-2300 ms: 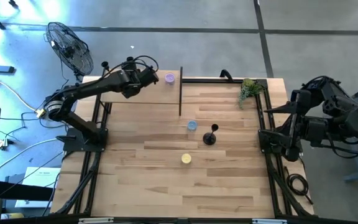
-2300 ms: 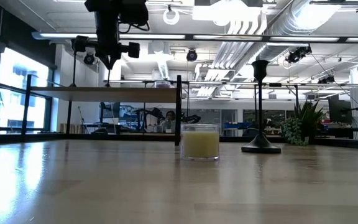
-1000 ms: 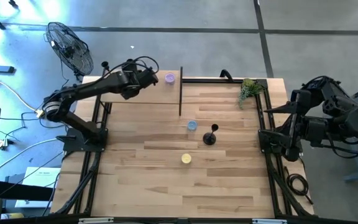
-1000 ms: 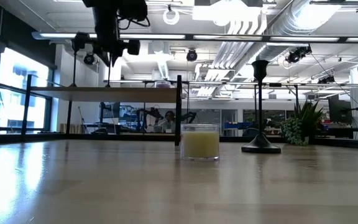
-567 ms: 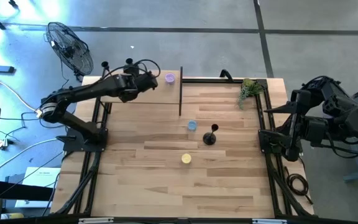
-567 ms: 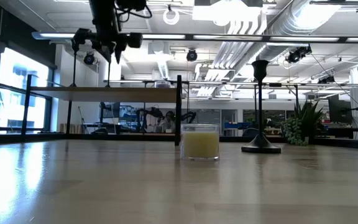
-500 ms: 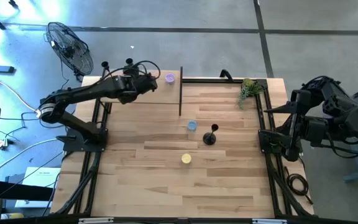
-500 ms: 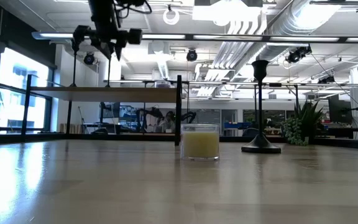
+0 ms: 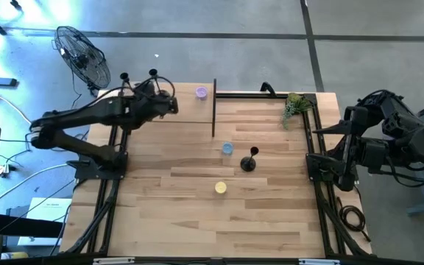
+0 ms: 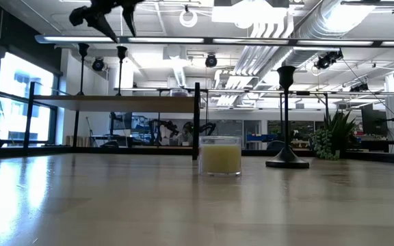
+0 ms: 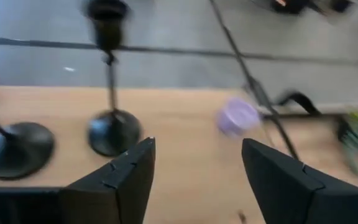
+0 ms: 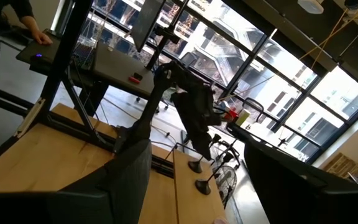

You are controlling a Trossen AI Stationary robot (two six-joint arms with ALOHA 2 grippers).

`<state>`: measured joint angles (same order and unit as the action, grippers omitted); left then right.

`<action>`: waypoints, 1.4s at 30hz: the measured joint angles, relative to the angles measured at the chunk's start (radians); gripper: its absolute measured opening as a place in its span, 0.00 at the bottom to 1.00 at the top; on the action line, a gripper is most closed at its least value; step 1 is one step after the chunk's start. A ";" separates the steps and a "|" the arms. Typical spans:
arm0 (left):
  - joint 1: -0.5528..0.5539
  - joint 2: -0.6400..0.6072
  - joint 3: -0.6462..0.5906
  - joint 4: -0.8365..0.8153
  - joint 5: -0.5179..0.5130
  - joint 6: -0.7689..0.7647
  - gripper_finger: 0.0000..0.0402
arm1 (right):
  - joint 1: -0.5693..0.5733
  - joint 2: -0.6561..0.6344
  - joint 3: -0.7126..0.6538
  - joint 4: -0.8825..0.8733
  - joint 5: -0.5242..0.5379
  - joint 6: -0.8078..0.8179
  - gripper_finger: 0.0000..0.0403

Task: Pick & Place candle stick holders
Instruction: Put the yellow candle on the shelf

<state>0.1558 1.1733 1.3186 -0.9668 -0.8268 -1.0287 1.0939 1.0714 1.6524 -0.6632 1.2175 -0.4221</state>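
Observation:
Two black candle stick holders [image 9: 124, 77] [image 9: 153, 73] stand on their round bases on the raised wooden shelf [image 9: 160, 114] at the table's far left. In the left wrist view they show as one full holder [image 11: 110, 130] and the base of the other [image 11: 14, 149]. My left gripper [image 11: 197, 168] hovers open above the shelf [image 10: 117, 24], apart from both. A third holder [image 9: 249, 160] stands upright on the table near the middle [image 10: 286, 116]. My right gripper [image 12: 197, 180] waits open beyond the table's right edge.
A purple candle [image 9: 201, 92] sits on the shelf beside a black upright post [image 9: 213, 110]. A blue candle [image 9: 227, 148] and a yellow candle [image 9: 220, 188] stand on the table near the third holder. A small plant [image 9: 297, 104] is at the far right corner.
My left gripper has opened and let go of the holder on the shelf. It has risen and drawn back toward the table's left edge. The released holder stands upright on the shelf beside the other one.

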 joint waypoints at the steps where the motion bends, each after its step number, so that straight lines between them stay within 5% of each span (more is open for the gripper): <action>1: -0.021 -0.010 0.000 0.001 0.027 0.018 0.60 | 0.000 0.000 0.000 0.000 0.000 0.000 0.63; 10: -0.260 -0.035 0.000 0.110 0.141 0.089 0.60 | 0.000 0.025 0.015 0.056 -0.001 -0.031 0.63; 26: -0.622 -0.069 0.001 0.157 -0.019 0.026 0.60 | -0.136 0.353 0.378 -0.073 -0.101 0.136 0.63; 34: -0.770 -0.112 0.001 0.156 -0.025 0.031 0.60 | -0.365 0.603 0.702 -0.367 -0.516 0.484 0.63; 42: -0.927 -0.120 0.001 0.145 -0.029 0.039 0.60 | -0.601 0.655 0.584 -0.432 -0.816 0.838 0.63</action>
<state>-0.7713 1.0536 1.3197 -0.8223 -0.8557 -0.9897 0.4926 1.7266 2.2366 -1.0955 0.4012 0.4164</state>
